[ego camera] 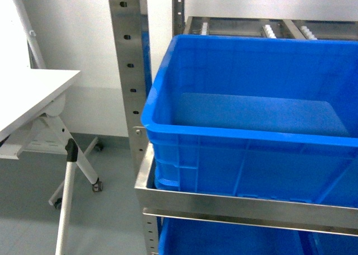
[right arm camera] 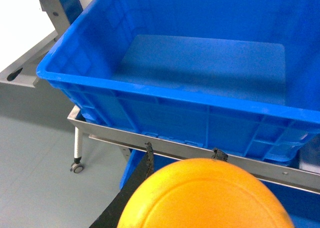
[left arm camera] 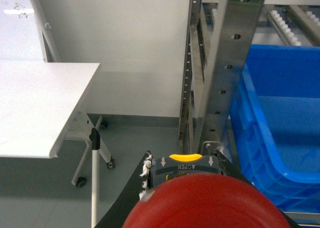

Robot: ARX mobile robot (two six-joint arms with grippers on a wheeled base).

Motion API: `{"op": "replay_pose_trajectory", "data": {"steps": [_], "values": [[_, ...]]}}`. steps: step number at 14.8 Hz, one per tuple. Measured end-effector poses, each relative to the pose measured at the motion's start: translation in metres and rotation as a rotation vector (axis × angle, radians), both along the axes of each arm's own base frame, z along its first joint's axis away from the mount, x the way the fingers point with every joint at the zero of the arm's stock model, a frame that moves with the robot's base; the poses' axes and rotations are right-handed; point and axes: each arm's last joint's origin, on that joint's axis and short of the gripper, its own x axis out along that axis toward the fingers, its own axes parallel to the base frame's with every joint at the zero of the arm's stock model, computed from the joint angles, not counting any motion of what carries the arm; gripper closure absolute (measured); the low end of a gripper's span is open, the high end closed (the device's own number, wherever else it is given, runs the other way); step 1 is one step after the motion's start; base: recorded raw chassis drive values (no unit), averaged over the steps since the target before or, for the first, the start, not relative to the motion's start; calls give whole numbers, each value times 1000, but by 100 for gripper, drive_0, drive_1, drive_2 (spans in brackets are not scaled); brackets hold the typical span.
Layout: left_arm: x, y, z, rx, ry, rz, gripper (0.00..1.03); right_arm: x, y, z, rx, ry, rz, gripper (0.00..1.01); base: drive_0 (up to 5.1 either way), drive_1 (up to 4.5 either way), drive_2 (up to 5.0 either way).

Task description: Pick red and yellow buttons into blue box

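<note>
Carrying one button apiece, both arms face the blue box [ego camera: 235, 137], which sits on a steel rack [ego camera: 184, 196] with its floor bare in every view. The left wrist view is filled at the bottom by the red button [left arm camera: 205, 203], its cap seated between the jaws of the left gripper [left arm camera: 182, 164] — closed on it, judging by how the cap sits against the gripper's yellow-marked body. The right wrist view shows the same with the yellow button [right arm camera: 205, 195]: the right gripper [right arm camera: 182, 155] is clamped on it, only the black finger edges peeping above the cap.

The relation that matters is the rim. From the right gripper the box lies straight ahead and slightly above, its near long wall running across the view, so the yellow button must rise over that thick rolled rim before it can be let go. From the left gripper the box lies ahead and to the right, with the rack's perforated steel upright [left arm camera: 225, 73] standing between — the red button needs to go right and past that post. The right arm looks the nearer and less obstructed.

Room inside the box is generous. To the left stand a white folding worktop [ego camera: 31, 93] and its wheeled legs, well apart from the rack; neither gripper shows in the head view.
</note>
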Motion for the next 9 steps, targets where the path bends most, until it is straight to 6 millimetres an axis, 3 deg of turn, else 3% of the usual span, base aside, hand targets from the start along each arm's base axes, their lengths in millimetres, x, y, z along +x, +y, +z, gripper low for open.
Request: {"op": "replay_pose_trajectory", "data": {"steps": [9], "values": [[0,0,0,0,-2,0,76,0,0,0,0,-2,0,74,501,-284,-176]]}}
